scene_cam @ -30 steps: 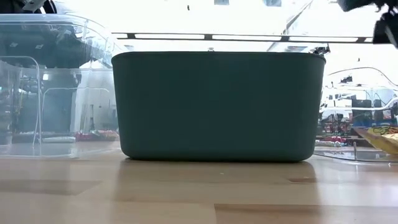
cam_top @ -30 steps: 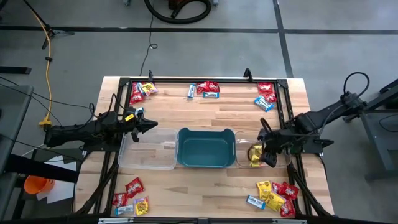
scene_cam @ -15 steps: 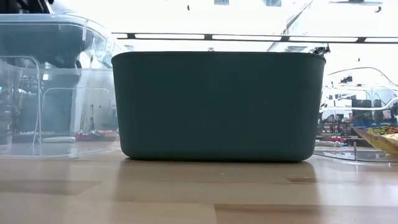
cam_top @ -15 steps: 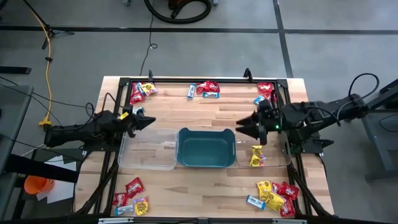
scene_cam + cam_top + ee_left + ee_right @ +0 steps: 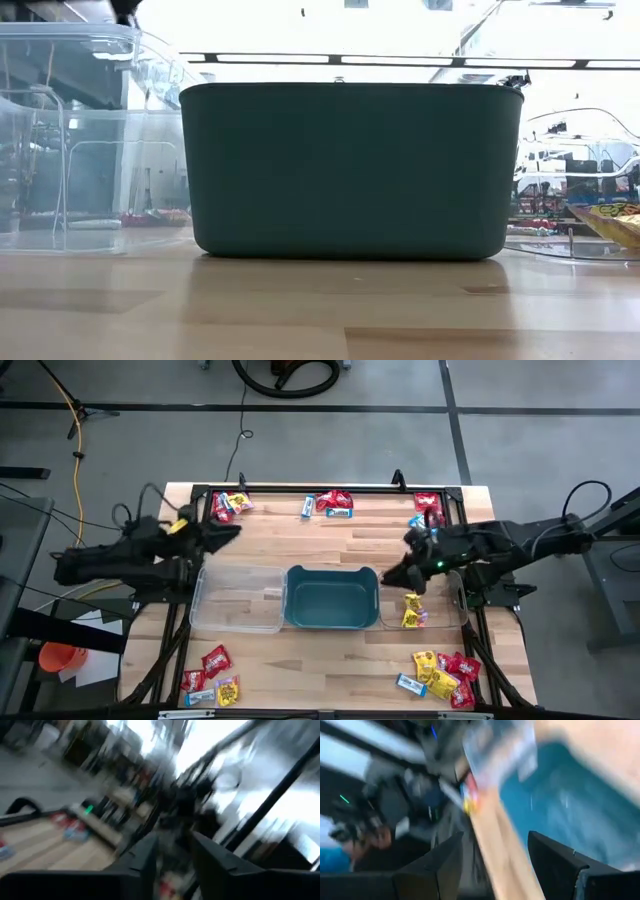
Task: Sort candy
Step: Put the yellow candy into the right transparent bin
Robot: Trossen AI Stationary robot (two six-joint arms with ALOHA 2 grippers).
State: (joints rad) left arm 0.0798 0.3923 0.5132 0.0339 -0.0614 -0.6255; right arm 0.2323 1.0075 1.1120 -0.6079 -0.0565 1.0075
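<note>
My right hand (image 5: 408,574), fingers spread and empty, hangs by the teal plastic tub (image 5: 332,598) above the yellow wrapped candy (image 5: 411,610) in the clear bin; my left hand (image 5: 226,532), its fingers slightly open, nears the far-left pile. A fast swing could clip a rim. Pale wooden desk (image 5: 370,535), grey floor.

Red, yellow and blue-and-white candy (image 5: 440,673) lies at the pale wood table's (image 5: 330,660) corners; a yellow packet (image 5: 411,610) sits in the right-edge clear bin (image 5: 455,622); the centre tub (image 5: 331,598) is teal.
</note>
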